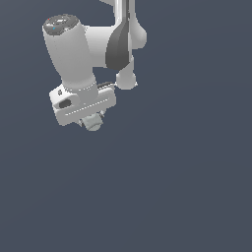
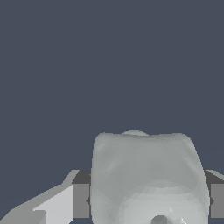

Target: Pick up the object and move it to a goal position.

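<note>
In the wrist view the object (image 2: 148, 179) is seen clamped between the two fingers (image 2: 81, 200), which are closed against its sides. In the exterior view it is seen as a small pale lump (image 1: 92, 121) just under the white gripper (image 1: 90, 119), high towards that view's left. No goal marker is shown, so the carry is best made smoothly, with the squeeze kept firm.

Plain, even dark slate-blue backdrop (image 1: 187, 172) on every side, with no visible seam, furniture or window
</note>
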You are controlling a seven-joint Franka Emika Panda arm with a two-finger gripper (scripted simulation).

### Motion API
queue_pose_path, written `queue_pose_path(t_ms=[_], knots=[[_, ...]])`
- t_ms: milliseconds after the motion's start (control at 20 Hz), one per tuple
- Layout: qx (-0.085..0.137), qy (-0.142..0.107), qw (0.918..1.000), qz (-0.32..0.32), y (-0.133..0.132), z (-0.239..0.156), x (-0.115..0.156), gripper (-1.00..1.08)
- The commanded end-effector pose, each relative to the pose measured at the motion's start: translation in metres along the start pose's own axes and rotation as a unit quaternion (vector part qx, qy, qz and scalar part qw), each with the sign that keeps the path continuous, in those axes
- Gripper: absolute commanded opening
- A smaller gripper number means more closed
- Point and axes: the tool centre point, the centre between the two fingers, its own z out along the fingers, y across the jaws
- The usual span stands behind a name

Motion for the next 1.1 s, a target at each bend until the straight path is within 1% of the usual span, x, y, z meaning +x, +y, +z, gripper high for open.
queue_pose_path(t_ms=[0, 300, 550, 800, 1050], knots=[[0.0, 0.0, 1.0, 0.0, 0.006, -0.026, -0.016, -1.0], [0.001, 0.0, 1.0, 0.0, 0.02, -0.079, -0.046, -1.0], [0.0, 0.0, 1.0, 0.0, 0.029, -0.11, -0.064, -1.0], [0.0, 0.0, 1.0, 0.0, 0.034, -0.126, -0.072, -1.0], [0.0, 0.0, 1.0, 0.0, 0.036, -0.128, -0.073, -1.0]])
